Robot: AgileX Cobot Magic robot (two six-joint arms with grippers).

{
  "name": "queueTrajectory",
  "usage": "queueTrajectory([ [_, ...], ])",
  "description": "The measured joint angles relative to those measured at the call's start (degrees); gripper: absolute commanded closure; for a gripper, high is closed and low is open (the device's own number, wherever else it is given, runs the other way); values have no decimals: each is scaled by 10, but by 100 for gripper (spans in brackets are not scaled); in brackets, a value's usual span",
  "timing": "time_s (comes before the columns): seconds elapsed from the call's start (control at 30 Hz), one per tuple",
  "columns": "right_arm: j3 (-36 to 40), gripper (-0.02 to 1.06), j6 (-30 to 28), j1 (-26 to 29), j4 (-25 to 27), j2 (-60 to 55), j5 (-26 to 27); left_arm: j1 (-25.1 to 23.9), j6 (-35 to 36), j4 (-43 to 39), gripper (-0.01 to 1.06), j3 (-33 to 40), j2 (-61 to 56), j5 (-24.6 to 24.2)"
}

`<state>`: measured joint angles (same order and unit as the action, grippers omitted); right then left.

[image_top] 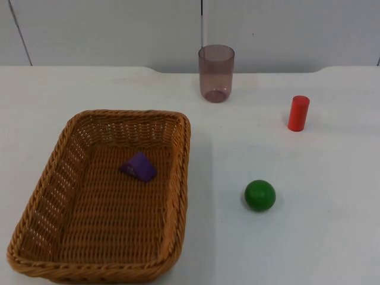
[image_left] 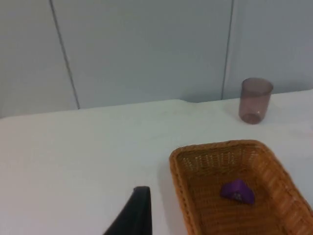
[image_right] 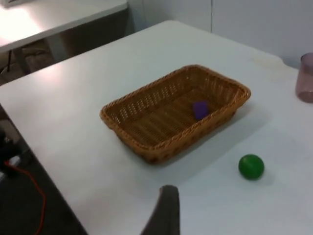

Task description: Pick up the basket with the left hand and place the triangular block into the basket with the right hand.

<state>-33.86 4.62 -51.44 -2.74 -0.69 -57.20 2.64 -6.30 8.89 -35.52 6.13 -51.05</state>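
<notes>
cup (image_top: 216, 73): translucent purplish, upright, near the table's far edge by the grey wall (image_top: 285, 29) | red cylinder (image_top: 298, 113): upright, right of the cup, well apart | green ball (image_top: 260, 195): on the white table (image_top: 320, 237), nearer than the cylinder

White table top (image_top: 332, 237) before grey partition wall (image_top: 119, 29)

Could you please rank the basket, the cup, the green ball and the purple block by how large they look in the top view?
1. basket
2. cup
3. green ball and purple block: these look about alike, so I would not rank them.
</notes>
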Motion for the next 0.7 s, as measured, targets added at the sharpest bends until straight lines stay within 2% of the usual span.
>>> queueTrajectory([
  [0.2, 3, 32, -23, 0, 3, 5, -39, 0, 52, -70, 0, 50, -58, -32],
  [0.47, 40, 32, -46, 0, 15, 5, -51, 0, 63, -89, 0, 54, -58, -41],
  [0.7, 42, 32, -52, 0, 16, 5, -51, 0, 63, -89, 0, 54, -58, -41],
])
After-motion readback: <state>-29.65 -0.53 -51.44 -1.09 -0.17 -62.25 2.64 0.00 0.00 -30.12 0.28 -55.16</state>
